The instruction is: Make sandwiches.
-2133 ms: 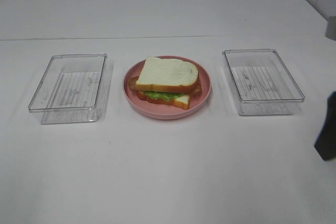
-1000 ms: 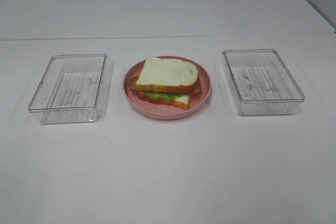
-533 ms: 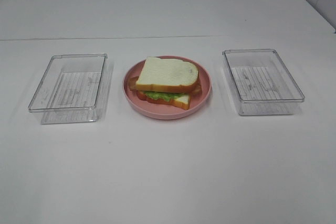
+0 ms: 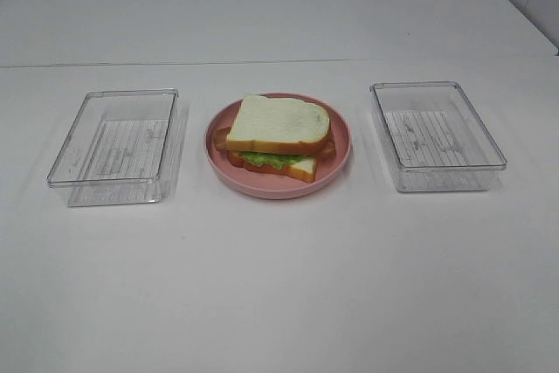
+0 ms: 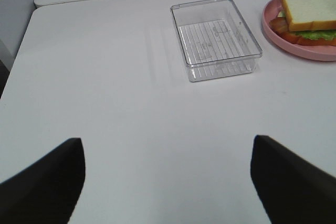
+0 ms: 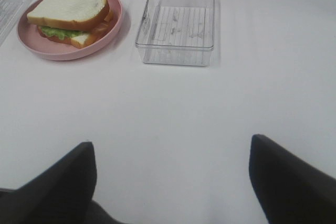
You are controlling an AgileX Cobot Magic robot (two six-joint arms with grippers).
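Sandwich (image 4: 279, 135) on pink plate (image 4: 340, 162) btwn 2 clear trays; L & R fingers (image 5: 273, 182) apart, nothing held.

Left gripper (image 5: 167, 182): two matte black fingers (image 5: 44, 182) with broad, wedge-shaped tips tapering to blunt points, no markings or screws visible. Right gripper (image 6: 170, 179): identical dark, smooth fingers (image 6: 289, 179), with jaws set wide apart; no cables shown.

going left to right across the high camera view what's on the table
clear plastic tray → pink plate with the sandwich on it → second clear plastic tray
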